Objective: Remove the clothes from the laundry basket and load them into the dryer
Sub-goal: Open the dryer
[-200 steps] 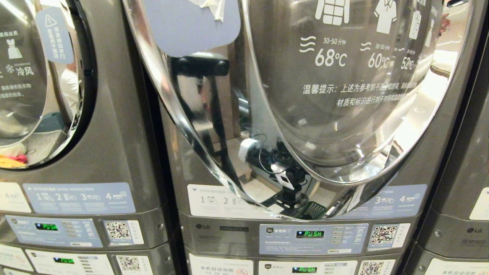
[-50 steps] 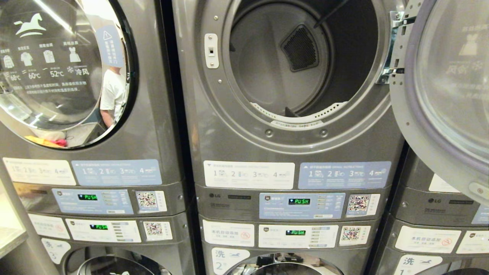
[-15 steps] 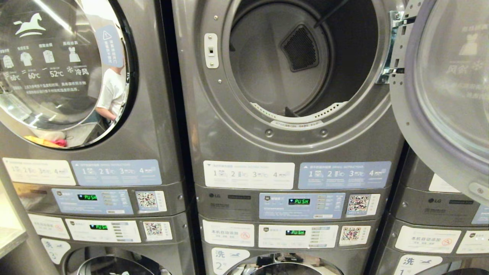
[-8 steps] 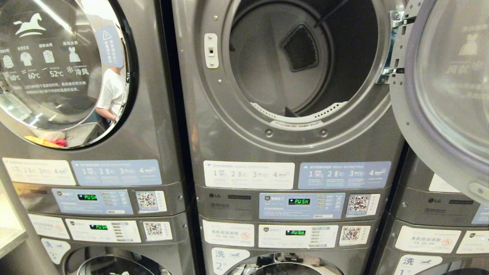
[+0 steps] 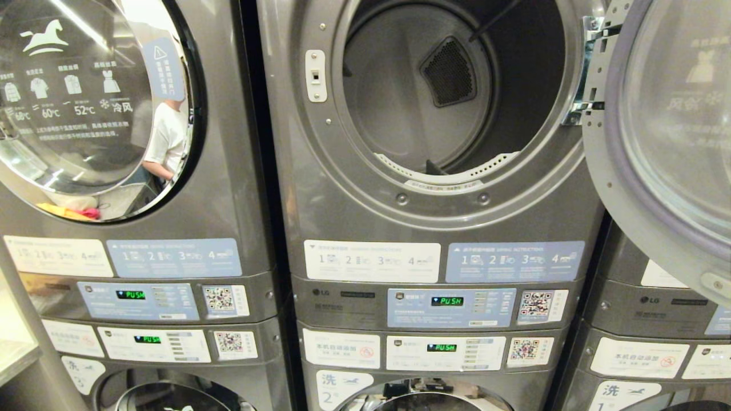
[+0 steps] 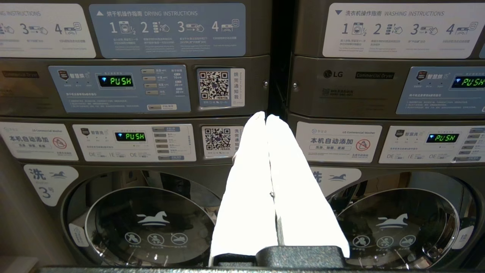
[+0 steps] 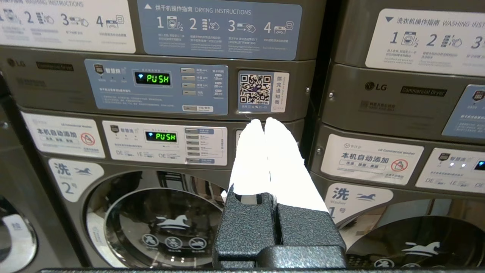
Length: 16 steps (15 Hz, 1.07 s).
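Straight ahead: dryer (image 5: 434, 228) — door (image 5: 662, 142) swung open to the right, drum (image 5: 400, 103) bare.
Left gripper (image 6: 265, 116): fingers pressed together, holding nothing (level with the lower control panels).
Right gripper (image 7: 264, 121): same — closed, nothing held.
Clothes, basket: can't tell where.
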Available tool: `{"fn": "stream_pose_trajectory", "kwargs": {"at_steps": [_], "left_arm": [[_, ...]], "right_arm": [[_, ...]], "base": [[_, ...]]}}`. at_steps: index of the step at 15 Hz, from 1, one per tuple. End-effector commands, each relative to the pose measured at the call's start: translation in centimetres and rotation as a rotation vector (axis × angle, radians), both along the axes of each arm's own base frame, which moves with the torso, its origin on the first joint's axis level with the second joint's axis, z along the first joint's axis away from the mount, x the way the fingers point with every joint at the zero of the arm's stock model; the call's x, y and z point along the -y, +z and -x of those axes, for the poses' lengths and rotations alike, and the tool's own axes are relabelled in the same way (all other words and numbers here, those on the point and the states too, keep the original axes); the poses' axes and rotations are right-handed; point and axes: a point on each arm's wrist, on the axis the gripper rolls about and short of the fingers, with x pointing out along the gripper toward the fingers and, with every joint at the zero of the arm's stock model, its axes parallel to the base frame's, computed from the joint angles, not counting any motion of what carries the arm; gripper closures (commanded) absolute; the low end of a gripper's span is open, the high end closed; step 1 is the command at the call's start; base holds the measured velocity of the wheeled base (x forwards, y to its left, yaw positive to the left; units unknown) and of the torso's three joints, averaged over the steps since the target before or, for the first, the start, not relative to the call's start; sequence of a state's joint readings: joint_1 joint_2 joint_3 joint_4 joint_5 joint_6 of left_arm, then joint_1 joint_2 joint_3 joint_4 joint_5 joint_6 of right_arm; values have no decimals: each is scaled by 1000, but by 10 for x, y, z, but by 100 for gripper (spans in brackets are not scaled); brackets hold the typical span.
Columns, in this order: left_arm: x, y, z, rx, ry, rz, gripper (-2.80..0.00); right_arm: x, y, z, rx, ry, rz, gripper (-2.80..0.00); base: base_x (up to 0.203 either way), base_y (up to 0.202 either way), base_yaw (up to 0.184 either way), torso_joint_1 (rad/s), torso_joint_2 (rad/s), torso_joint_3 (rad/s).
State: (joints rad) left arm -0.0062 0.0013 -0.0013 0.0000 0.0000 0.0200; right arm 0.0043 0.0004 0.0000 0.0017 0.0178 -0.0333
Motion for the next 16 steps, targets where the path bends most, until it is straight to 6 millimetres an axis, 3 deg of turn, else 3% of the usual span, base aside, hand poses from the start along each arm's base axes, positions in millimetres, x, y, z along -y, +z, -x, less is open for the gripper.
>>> {"fn": "stream_pose_trajectory", "kwargs": {"at_steps": [1,3,6,8,13,16], "left_arm": [[0,0,0,2,0,-1,0],[0,0,0,3,0,-1,0],[0,0,0,5,0,0,0],[0,0,0,5,0,0,0],[0,0,0,5,0,0,0],[0,0,0,5,0,0,0]], "right_arm": [[0,0,0,1,4,27,0],[0,3,1,16,6,81,0],[0,52,16,158,-13,173,0],[1,85,16,166,-74,222,0],[3,133,-17,182,-155,237,0],[4,142,-23,181,-218,312,0]], "base": [[0,0,0,0,0,0],[0,0,0,0,0,0],[0,0,0,0,0,0],[0,0,0,0,0,0],[0,0,0,0,0,0],[0,0,0,0,0,0]]}}
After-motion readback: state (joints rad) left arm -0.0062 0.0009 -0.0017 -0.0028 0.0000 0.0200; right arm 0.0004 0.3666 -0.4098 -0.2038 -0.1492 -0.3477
